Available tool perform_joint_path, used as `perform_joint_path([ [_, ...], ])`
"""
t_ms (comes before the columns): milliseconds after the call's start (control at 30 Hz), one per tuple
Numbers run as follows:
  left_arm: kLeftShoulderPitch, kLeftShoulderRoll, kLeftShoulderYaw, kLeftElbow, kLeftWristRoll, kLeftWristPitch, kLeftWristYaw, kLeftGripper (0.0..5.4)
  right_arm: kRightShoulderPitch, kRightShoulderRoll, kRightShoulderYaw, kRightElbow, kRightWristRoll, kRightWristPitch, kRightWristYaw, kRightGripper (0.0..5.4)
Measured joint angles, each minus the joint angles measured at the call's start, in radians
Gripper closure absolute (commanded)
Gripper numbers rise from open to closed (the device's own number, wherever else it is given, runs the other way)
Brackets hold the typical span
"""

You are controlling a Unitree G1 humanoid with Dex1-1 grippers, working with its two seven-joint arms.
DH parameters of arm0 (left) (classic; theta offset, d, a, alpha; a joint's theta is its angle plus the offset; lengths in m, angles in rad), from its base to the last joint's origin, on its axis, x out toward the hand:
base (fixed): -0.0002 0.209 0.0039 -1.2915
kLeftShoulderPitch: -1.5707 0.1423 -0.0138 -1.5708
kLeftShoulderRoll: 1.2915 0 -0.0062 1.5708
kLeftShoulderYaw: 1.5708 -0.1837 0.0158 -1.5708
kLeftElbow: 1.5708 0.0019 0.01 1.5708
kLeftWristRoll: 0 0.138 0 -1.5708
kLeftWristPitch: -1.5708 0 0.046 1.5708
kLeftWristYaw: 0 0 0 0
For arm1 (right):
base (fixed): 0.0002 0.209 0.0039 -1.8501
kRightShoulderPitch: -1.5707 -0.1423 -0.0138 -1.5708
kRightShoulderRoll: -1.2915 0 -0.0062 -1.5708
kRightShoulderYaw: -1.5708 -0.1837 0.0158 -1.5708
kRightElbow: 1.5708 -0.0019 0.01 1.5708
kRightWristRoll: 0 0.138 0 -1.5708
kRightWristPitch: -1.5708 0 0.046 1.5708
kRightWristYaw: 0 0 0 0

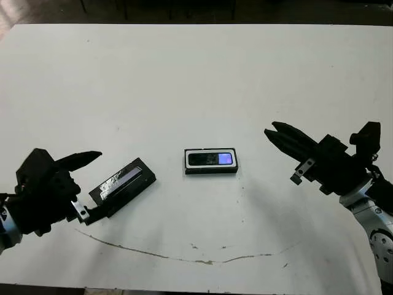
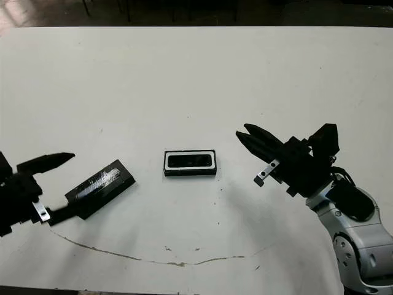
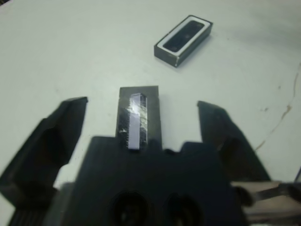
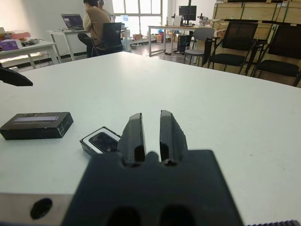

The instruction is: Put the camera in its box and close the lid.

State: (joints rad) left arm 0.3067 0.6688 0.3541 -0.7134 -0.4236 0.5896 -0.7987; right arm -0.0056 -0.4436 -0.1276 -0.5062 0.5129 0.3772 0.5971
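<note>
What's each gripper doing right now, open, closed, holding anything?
Left gripper: open, fingers either side of the lid, not gripping it.
Right gripper: closed, holding nothing.

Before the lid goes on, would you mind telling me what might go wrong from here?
The lid lies angled to the box, so it may land skewed unless turned. The open left end effector straddles only the lid's end, so the lid could tip when lifted. The box sits loose on the table; pressing could push it away.
</note>
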Motion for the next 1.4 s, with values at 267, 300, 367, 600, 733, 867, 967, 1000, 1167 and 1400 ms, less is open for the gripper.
perform_joint_path([
  [267, 0.036, 0.021, -0.043, 0.042, 0.042, -0.075, -0.001, 0.04, 0.002, 0.0, 0.006, 0.004, -0.004, -0.001, -0.006, 5.4],
  [300, 0.039, 0.022, -0.048, 0.044, 0.042, -0.078, 0.0, 0.04, 0.002, 0.0, 0.007, 0.005, -0.004, -0.001, -0.005, 5.4],
  [367, 0.045, 0.021, -0.059, 0.058, 0.043, -0.097, -0.001, 0.04, 0.002, 0.0, 0.008, 0.01, -0.004, -0.001, -0.005, 5.4],
  [600, 0.065, 0.022, -0.093, 0.108, 0.075, -0.182, -0.001, 0.04, 0.002, 0.0, 0.011, 0.02, -0.018, -0.018, -0.004, 5.4],
  [733, 0.068, 0.042, -0.106, 0.099, 0.073, -0.155, 0.001, 0.04, 0.002, 0.0, 0.012, 0.031, -0.018, -0.03, -0.003, 5.4],
  [867, 0.069, 0.044, -0.122, 0.095, 0.052, -0.095, 0.009, 0.04, 0.002, 0.0, 0.012, 0.033, -0.018, -0.032, -0.002, 5.4],
  [967, 0.07, 0.044, -0.13, 0.087, 0.047, -0.065, 0.023, 0.04, 0.004, 0.0, 0.012, 0.033, -0.018, -0.032, -0.002, 5.4],
  [1000, 0.072, 0.043, -0.133, 0.086, 0.047, -0.061, 0.029, 0.04, 0.006, 0.0, 0.012, 0.033, -0.018, -0.032, -0.002, 5.4],
  [1167, 0.086, 0.038, -0.145, 0.062, 0.06, -0.032, 0.084, 0.04, 0.012, -0.001, 0.011, 0.036, -0.015, -0.032, 0.006, 5.4],
  [1400, 0.09, 0.022, -0.152, 0.064, 0.073, -0.039, 0.127, 0.04, 0.012, -0.004, 0.011, 0.044, -0.015, -0.036, 0.011, 5.4],
])
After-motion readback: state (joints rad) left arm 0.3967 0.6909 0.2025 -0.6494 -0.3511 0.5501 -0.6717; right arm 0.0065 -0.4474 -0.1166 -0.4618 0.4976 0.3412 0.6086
